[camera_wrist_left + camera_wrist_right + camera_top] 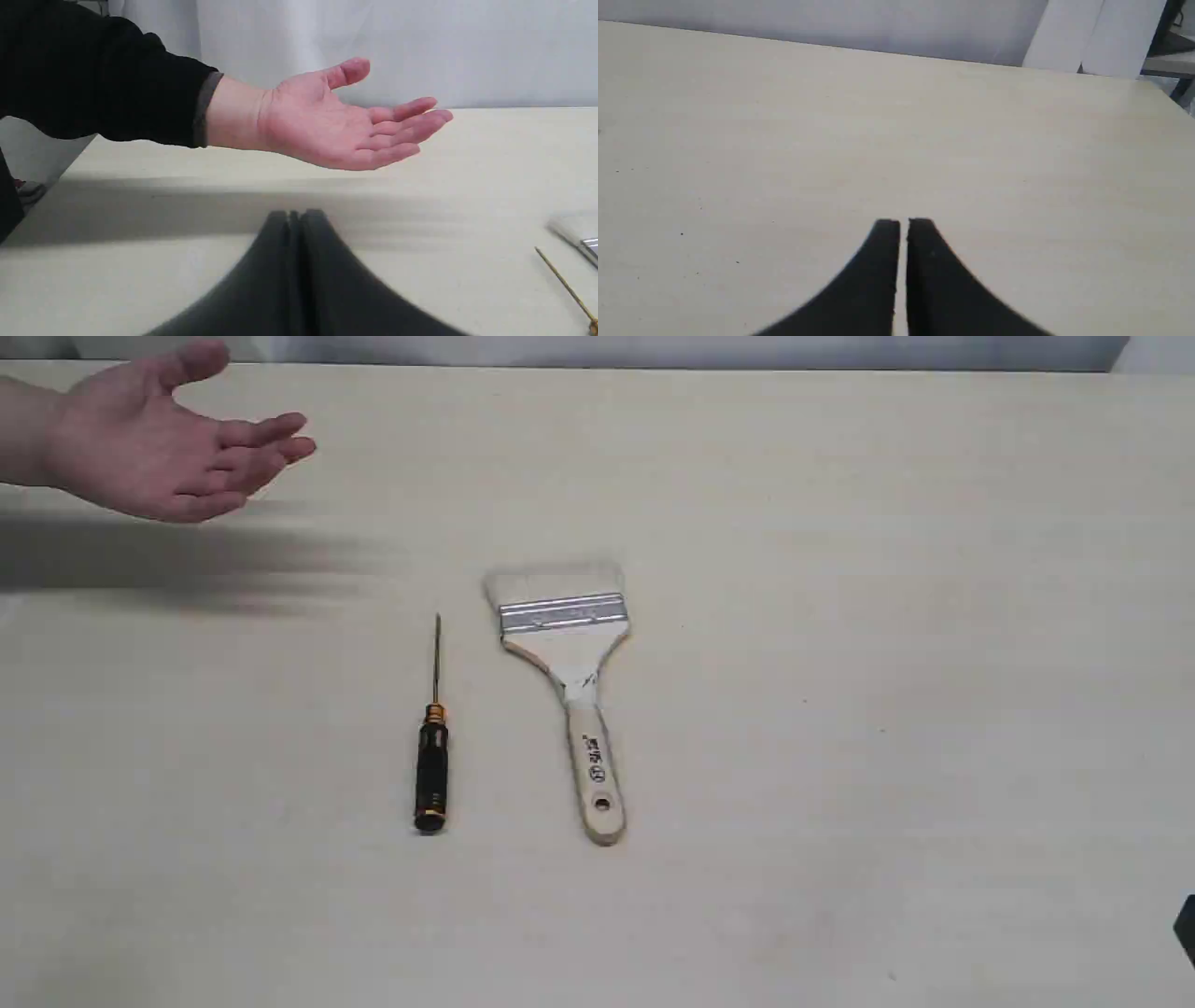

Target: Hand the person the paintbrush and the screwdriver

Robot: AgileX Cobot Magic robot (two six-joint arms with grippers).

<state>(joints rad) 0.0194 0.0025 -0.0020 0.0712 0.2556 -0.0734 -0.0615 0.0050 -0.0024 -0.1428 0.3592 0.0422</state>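
The paintbrush (571, 681) lies flat mid-table, bristles toward the far edge, handle toward the near edge. Just left of it lies the screwdriver (432, 747), parallel, black handle nearest. The person's hand (163, 439) is held open, palm up, over the far left of the table; the left wrist view shows this hand (336, 121) with a dark sleeve. My left gripper (295, 215) is shut and empty, short of the hand, with the screwdriver shaft (563, 284) and brush bristles (577, 231) off to one side. My right gripper (903, 223) is shut over bare table, holding nothing.
The pale table (887, 663) runs to a grey-white wall at the back. A dark object (1186, 929) pokes in at the exterior view's right edge. White panels and a dark stand (1162, 42) stand beyond the table corner in the right wrist view.
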